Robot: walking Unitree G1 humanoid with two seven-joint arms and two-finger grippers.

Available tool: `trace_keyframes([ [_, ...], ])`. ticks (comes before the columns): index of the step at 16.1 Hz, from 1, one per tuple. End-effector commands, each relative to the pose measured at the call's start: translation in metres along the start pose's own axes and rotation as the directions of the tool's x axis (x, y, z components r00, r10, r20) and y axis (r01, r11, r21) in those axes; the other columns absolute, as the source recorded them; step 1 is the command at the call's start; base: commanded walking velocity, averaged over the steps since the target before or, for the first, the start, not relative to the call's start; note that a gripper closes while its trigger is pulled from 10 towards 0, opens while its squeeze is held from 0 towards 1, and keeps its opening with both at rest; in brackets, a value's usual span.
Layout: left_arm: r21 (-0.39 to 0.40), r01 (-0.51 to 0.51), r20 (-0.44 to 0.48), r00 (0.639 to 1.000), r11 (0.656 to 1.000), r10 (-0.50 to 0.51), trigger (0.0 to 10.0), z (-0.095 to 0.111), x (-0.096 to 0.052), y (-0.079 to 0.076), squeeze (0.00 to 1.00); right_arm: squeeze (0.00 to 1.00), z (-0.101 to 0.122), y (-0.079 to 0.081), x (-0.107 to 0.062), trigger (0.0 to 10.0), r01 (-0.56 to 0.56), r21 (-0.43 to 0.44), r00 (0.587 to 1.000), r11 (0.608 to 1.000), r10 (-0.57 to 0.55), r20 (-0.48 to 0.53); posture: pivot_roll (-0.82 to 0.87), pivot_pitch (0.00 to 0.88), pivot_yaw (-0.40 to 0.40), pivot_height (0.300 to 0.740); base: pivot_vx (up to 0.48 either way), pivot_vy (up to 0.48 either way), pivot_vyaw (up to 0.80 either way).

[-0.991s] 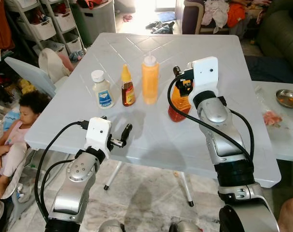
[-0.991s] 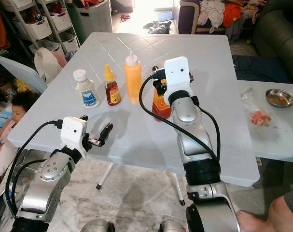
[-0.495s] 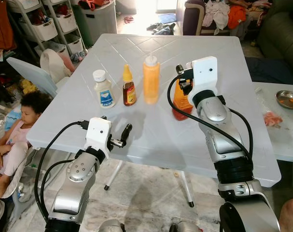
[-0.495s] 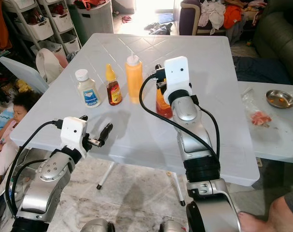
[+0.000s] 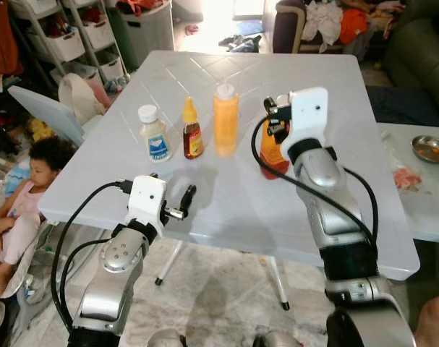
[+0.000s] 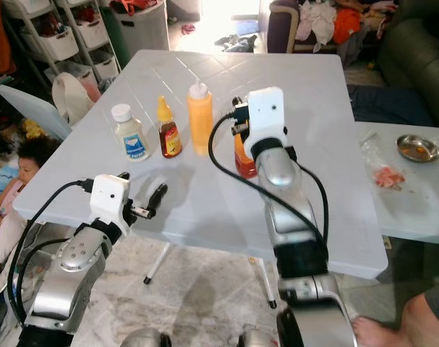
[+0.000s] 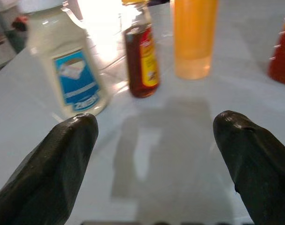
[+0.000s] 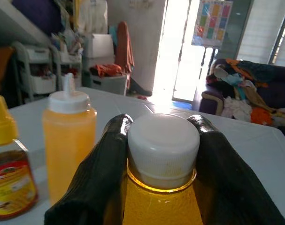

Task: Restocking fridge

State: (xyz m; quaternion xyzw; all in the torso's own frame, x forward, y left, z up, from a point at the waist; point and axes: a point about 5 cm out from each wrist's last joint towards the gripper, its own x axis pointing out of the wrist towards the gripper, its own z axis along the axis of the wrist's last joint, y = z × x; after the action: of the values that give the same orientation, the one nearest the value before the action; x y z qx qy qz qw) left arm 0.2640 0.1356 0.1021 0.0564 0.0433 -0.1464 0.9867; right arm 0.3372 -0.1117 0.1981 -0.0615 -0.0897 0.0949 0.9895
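room: cluttered living space, storage shelves and a bin on one side, sofa with clothes at the far end; a child sits on the floor near the left arm
desk (image 5: 226, 210): white plastic, square, faint diamond grooves, smooth and glossy; a second desk beyond the right arm carries a small metal bowl (image 5: 431, 147)
right end effector (image 8: 163, 140): closed around the neck of the sauce bottle (image 5: 272, 153), one black finger either side just under the white cap; fingers wrap the neck from the near side of the bottle
sauce bottle: stands upright, base on or just above the desk, cannot tell which; long axis vertical, straight between the fingers; orange-red translucent plastic, ribbed white screw cap, dimpled shoulder
key relation: bottle already in the right grasp, so the next move likely a straight lift, keeping it upright
left end effector (image 7: 151, 150): fingers wide apart, nothing held, low at the near edge of the desk, aimed at the row of bottles ahead
mayonnaise bottle (image 5: 153, 134): ahead of the left end effector, nearest to it; white squat plastic, blue label, white cap, upright
syrup bottle (image 5: 192, 130): just beside the mayonnaise, dark brown, yellow pointed cap, red label, slim, upright
squeeze bottle (image 5: 224, 121): between syrup and sauce bottle, tall orange cylinder, white nozzle, soft plastic look, upright
nearer arm: left arm nearer the three loose bottles; right arm busy
handling guess: smooth plastic, cap rim should stop the neck slipping down
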Motion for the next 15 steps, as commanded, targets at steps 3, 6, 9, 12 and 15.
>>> trace_keyframes([
  [3, 0.005, -0.060, 0.000, 0.998, 0.998, 0.060, 10.0, -0.002, -0.004, 0.013, 0.00, 0.00, -0.009, 0.007, -0.020, 10.0, -0.027, 0.074, 1.000, 0.997, 0.028, -0.014, 0.02, 0.000, 0.038, 0.740, 0.000, 0.000, 0.00],
  [6, 0.005, -0.066, 0.030, 0.997, 0.998, 0.065, 10.0, 0.002, 0.004, 0.012, 0.00, 0.00, -0.011, 0.003, -0.035, 10.0, -0.009, 0.060, 1.000, 0.998, 0.010, -0.019, -0.02, 0.000, 0.034, 0.740, -0.080, 0.000, 0.00],
  [9, -0.009, -0.100, 0.039, 0.994, 0.995, 0.100, 10.0, 0.004, 0.009, 0.019, 0.00, 0.00, 0.009, -0.009, -0.029, 10.0, 0.029, 0.036, 0.998, 0.999, -0.032, 0.061, -0.04, 0.000, 0.027, 0.740, -0.259, 0.000, 0.00],
  [12, -0.013, -0.090, 0.044, 0.995, 0.996, 0.091, 10.0, 0.003, 0.012, 0.014, 0.00, 0.00, 0.008, -0.012, -0.028, 10.0, 0.025, 0.054, 0.998, 0.998, -0.028, 0.052, -0.04, 0.000, 0.022, 0.740, -0.275, 0.000, 0.00],
  [15, -0.027, -0.081, 0.032, 0.996, 0.996, 0.082, 10.0, -0.003, 0.009, 0.008, 0.00, 0.00, -0.001, -0.010, -0.032, 10.0, 0.043, 0.081, 0.999, 0.996, -0.044, 0.012, -0.04, 0.000, 0.024, 0.740, -0.303, 0.000, 0.00],
])
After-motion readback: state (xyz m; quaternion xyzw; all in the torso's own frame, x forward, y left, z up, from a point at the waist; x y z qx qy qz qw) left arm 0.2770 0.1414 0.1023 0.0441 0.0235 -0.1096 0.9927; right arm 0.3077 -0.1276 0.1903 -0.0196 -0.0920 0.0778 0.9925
